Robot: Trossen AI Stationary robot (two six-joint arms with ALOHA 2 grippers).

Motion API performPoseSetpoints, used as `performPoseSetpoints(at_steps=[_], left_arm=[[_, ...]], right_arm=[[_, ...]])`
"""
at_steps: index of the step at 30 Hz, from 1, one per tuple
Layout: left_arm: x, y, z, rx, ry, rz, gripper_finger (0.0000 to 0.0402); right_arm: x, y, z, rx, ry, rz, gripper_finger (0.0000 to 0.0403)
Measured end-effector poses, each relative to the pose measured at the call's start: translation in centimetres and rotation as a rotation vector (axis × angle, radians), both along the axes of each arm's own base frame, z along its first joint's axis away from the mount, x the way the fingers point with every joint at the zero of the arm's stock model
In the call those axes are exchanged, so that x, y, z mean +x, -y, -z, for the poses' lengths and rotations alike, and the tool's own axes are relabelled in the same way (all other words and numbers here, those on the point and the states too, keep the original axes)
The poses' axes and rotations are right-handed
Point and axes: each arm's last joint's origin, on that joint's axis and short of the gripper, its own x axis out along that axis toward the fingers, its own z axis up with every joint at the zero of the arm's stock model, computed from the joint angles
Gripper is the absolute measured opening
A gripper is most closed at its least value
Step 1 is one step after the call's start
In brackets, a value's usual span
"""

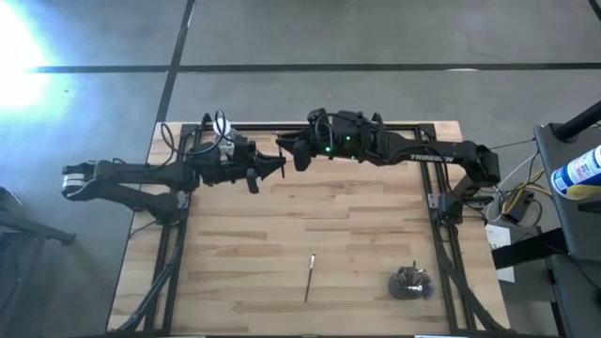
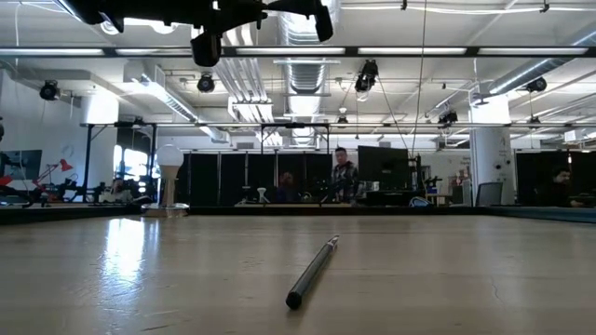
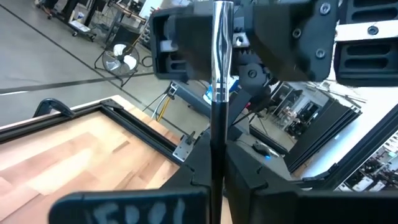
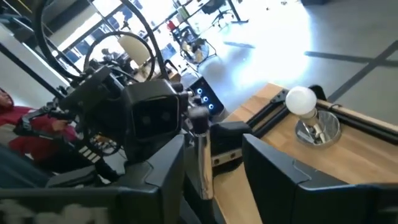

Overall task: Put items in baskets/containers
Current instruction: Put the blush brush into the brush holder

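A wooden worktop [image 1: 282, 216] carries a dark cup [image 1: 410, 283] near its front right corner and one loose brush [image 1: 309, 277] beside it. Above the far edge, the left hand [image 1: 278, 165] grasps a brush [image 3: 217, 124]; the right hand [image 1: 302, 155] brackets that brush, fingers apart.

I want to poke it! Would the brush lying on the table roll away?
Probably. The brush is a thin round stick lying flat on smooth table, so a sideways poke likely rolls it. It looks stiff and light, so it should slide easily too.
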Motion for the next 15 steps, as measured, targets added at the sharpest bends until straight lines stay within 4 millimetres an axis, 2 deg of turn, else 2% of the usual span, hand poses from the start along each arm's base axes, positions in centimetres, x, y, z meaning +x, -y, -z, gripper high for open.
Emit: performPoseSetpoints(at_steps=[4,7,11,15], left_arm=[[0.0,0.0,0.0,0.000,-0.003,0.000,0.0015],[0.0,0.0,0.2,-0.002,-0.018,0.000,0.0015],[0.0,0.0,0.3,-0.004,-0.028,0.001,0.0015],[0.0,0.0,0.3,-0.005,-0.026,0.003,0.0015]], right_arm=[[0.1,0.0,-0.4,-0.025,0.007,-0.018,0.0110],[0.7,0.0,0.1,-0.013,-0.006,-0.038,0.0088],[1.5,0.0,1.0,0.000,-0.031,-0.059,0.0081],[1.6,0.1,0.7,-0.004,-0.016,-0.059,0.0069]])
